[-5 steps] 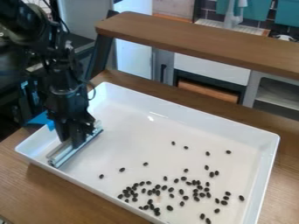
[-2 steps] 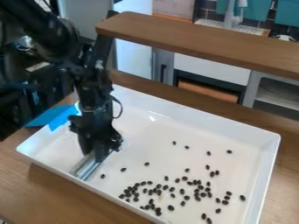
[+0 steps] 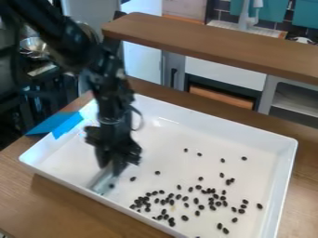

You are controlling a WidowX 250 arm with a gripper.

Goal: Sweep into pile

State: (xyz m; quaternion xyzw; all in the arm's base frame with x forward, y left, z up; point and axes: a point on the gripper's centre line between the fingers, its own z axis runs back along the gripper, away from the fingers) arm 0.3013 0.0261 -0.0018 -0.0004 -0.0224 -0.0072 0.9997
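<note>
Camera view: the fingers [image 3: 118, 168] clenched a silver bar [image 3: 101, 182] in the left part of the white tray [image 3: 217, 122]. 1 bean [image 3: 112, 186] lay just beside the bar. More beans [image 3: 185, 218] lay spread out, most near the front wall. The tray sat on a brown surface [image 3: 62, 204].

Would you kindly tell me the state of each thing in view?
Pincer: closed on the bar.
Bar: gripped, low in the tray.
Beans: scattered, not in one pile.
Tray: upright, open-topped, holding beans.
Blue sheet: lying across the tray's rim.
</note>
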